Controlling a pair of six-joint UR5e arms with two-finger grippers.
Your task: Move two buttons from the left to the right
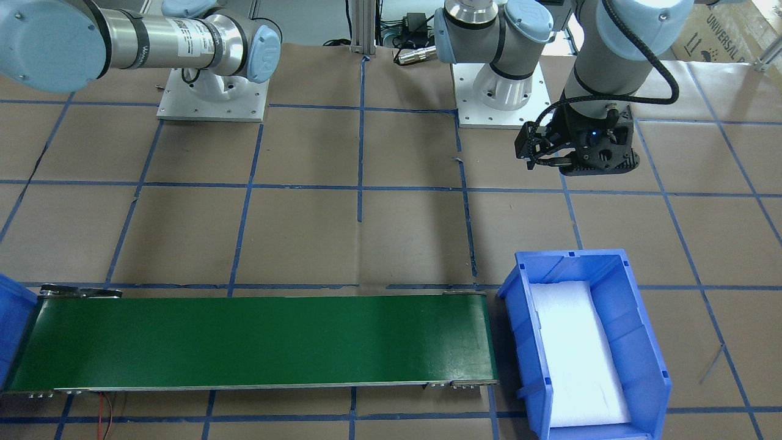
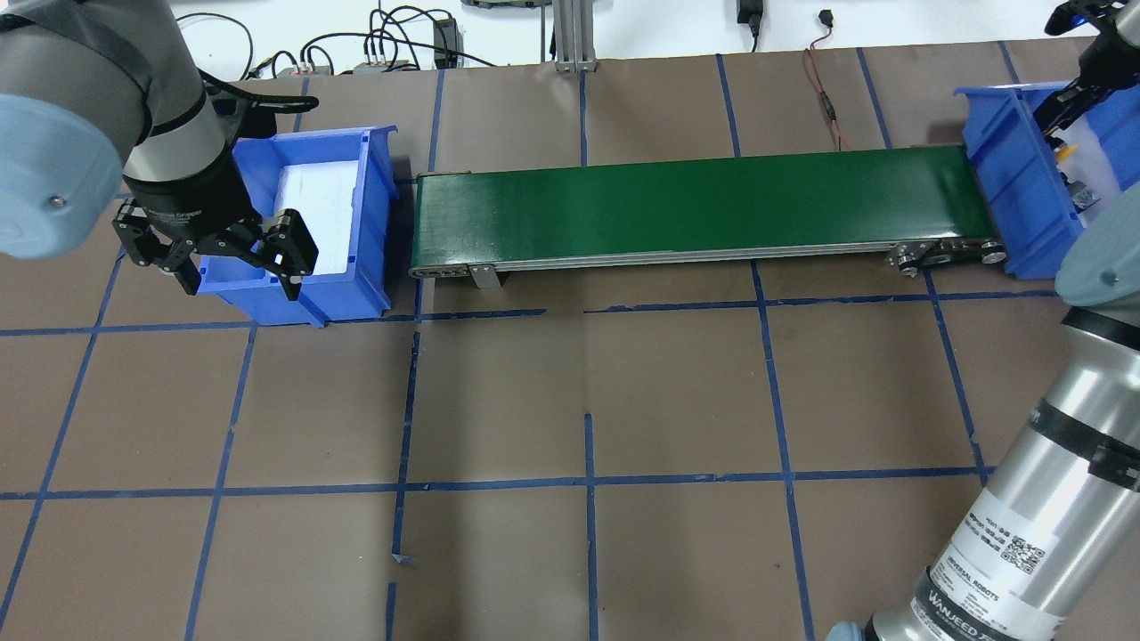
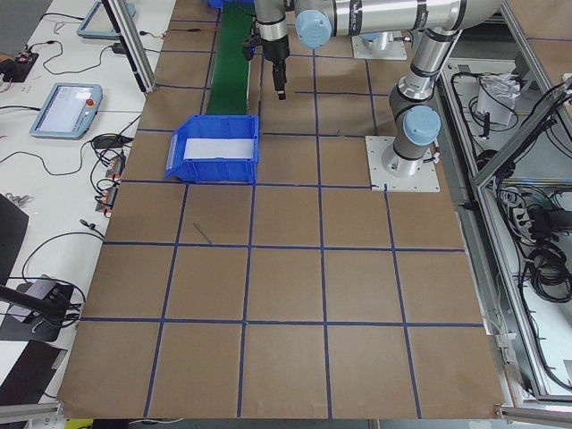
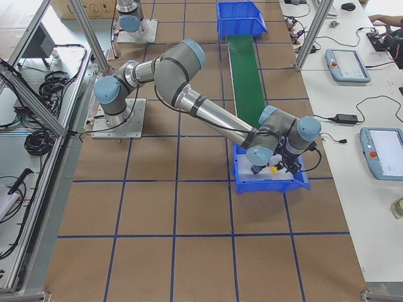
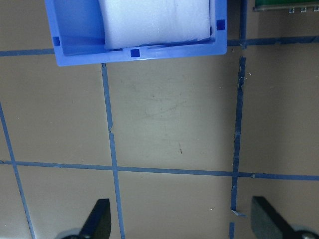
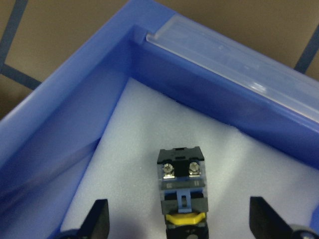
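The yellow-capped button (image 6: 182,199) lies on white foam in the right blue bin (image 6: 75,124), its grey rear block with two screws facing away from the gripper. My right gripper (image 6: 182,224) is open, with its fingers on either side of the button and apart from it. It shows reaching into that bin in the overhead view (image 2: 1064,107). The red-capped button does not show. My left gripper (image 2: 240,285) is open and empty, and it hovers high over the bare table beside the left blue bin (image 2: 374,223). That bin holds only white foam.
A green conveyor belt (image 2: 695,205) runs between the two bins, with nothing on it. The brown table (image 2: 588,401) carries a grid of blue tape. Cables lie along its far edge. A small grey part (image 2: 1082,191) lies in the right bin.
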